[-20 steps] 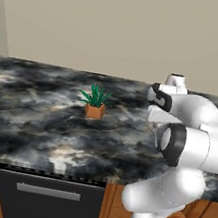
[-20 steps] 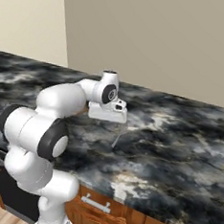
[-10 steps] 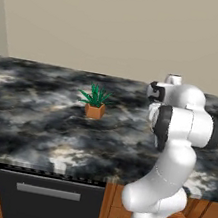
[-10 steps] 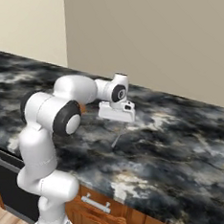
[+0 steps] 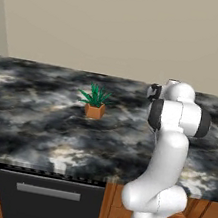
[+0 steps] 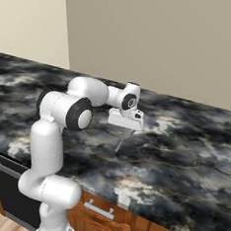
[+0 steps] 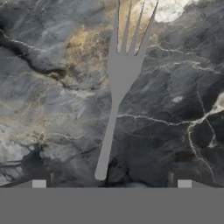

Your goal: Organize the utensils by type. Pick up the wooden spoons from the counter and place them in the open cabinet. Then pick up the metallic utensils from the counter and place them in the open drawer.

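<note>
- Over at nine o'clock in the left base view, a small potted plant (image 5: 95, 103) stands on the bench (image 5: 37, 124), well apart from my arm and no part of this job. The pot holds green spiky leaves; no other open container is in sight, neither an open cabinet nor an open drawer.
- Moving right in that view, my own arm rises at about four o'clock and covers whatever lies beyond it.
- From the right base view, my claw (image 6: 125, 129) hangs just above the marbled stone, and the fork (image 6: 122, 141) lies directly beneath it, running from the claw toward seven o'clock.
- Through the hand view, the fork (image 7: 117, 103) runs nearly twelve to six: tines at twelve o'clock, slim handle ending close to six o'clock, just left of centre between my fingertips (image 7: 39, 183). Its long axis leans slightly, tines tipped toward one o'clock.
- My claw stands wide open and holds nothing; one tip shows at seven o'clock, the other at five o'clock, with the handle's end between them.
- My judgement: this is the approach to a metallic utensil. The coming move turns on dropping straight down so the jaws close across the thin handle, not along it. A flat, thin piece on hard stone could slip or skate if I come down off-centre.
- I see no wooden spoons, so I cannot tell how far that part stands.
</note>
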You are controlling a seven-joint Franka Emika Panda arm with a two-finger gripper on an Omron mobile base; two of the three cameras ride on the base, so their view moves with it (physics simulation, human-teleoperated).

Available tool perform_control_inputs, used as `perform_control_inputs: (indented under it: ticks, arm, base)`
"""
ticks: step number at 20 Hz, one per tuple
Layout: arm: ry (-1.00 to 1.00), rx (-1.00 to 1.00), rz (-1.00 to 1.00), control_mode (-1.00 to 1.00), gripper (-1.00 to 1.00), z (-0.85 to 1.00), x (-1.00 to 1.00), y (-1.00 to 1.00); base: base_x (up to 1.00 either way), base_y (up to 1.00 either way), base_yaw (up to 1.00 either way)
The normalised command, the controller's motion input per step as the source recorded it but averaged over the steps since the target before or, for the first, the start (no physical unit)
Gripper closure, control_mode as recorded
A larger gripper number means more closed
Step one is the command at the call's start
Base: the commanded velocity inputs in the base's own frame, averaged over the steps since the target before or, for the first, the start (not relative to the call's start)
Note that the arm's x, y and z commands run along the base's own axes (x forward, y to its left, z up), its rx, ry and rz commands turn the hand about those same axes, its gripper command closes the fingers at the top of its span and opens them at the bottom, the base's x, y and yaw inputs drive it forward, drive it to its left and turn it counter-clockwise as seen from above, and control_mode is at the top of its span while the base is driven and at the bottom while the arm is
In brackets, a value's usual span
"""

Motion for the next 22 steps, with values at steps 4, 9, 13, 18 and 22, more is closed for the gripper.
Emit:
perform_control_inputs:
  ticks: [4, 9, 13, 18, 22]
  arm:
    - [0.0, 0.03, 0.0, -1.0, -1.0, -0.21, 0.31, 0.01]
    - [0.01, 0.02, 0.0, -1.0, -1.0, -0.14, 0.25, 0.0]
    - [0.04, 0.0, 0.0, -1.0, -1.0, -0.18, 0.27, 0.02]
    - [0.05, 0.0, 0.0, -1.0, -1.0, -0.27, 0.07, 0.0]
    - [0.09, 0.0, 0.0, -1.0, -1.0, -0.28, -0.12, 0.0]
  base:
    - [0.0, 0.0, 0.0]
    - [0.0, 0.0, 0.0]
    - [0.0, 0.0, 0.0]
    - [0.0, 0.0, 0.0]
    - [0.0, 0.0, 0.0]
